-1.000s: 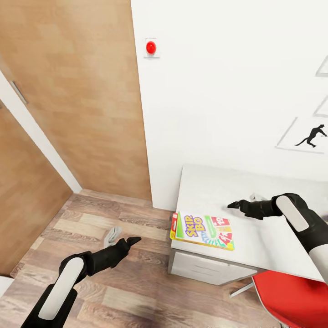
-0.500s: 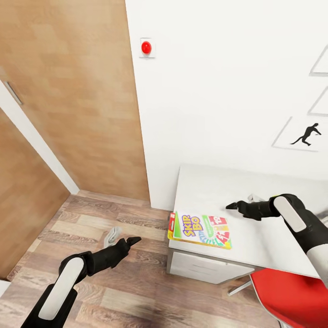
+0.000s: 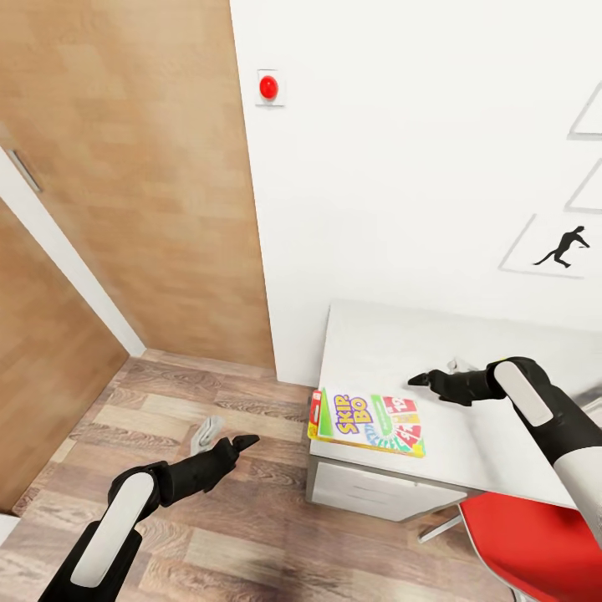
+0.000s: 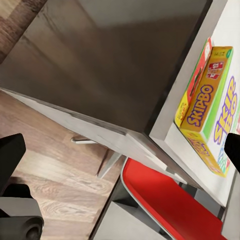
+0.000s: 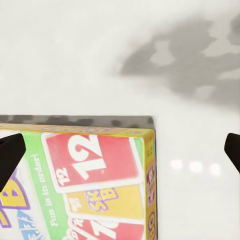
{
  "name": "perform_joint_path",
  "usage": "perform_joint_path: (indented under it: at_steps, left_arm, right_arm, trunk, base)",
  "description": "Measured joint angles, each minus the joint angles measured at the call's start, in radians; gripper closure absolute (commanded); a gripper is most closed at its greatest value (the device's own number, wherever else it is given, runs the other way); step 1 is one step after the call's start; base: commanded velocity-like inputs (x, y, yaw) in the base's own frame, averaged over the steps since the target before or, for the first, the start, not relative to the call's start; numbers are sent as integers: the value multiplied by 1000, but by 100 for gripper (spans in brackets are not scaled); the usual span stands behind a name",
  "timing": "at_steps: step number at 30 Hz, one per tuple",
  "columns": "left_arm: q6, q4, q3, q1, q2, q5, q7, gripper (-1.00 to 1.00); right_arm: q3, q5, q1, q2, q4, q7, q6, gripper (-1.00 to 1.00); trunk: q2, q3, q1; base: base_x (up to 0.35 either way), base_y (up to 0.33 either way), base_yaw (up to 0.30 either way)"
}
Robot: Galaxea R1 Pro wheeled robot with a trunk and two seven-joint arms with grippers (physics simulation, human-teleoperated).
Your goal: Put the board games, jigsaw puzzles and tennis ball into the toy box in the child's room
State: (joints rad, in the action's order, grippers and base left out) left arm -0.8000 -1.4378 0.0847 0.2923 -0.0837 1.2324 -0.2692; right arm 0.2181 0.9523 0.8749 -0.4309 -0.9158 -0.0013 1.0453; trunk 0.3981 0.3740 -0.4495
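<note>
One board game, the green-edged yellow-and-red Skip-Bo box point(image 3: 368, 422), lies flat on the front left corner of the table point(image 3: 393, 334). My right gripper point(image 3: 422, 380) hovers just above and behind the box's far right corner. In the right wrist view its fingers stand wide open, with the box point(image 5: 95, 175) lying on the pale tabletop point(image 5: 100, 60). My left gripper point(image 3: 244, 440) hangs open over the floor left of the table, looking at the box point(image 4: 210, 100) and the table's dark side. The toy box, jigsaw puzzles, tennis ball and bed are out of view.
White drawers point(image 3: 376, 493) sit under the tabletop, with a red chair point(image 3: 535, 543) at the lower right. A wooden door point(image 3: 125, 167) and a white wall with a red button point(image 3: 268, 87) stand behind. A small grey shape seen against the plank floor is part of my left gripper.
The head view shifted slightly a second ago. My right gripper has edged left and a little lower, toward the Skip-Bo box. The left arm has not moved.
</note>
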Motion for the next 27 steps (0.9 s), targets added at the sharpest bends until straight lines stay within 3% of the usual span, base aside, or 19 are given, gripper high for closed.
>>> perform_joint_path:
  at_steps: [27]
  left_arm:
    - [0,0,0,0,0,0,0,-100]
  right_arm:
    - [4,-1,3,48,119,0,0,-100]
  trunk:
    - [0,0,0]
  base:
    - [0,0,0]
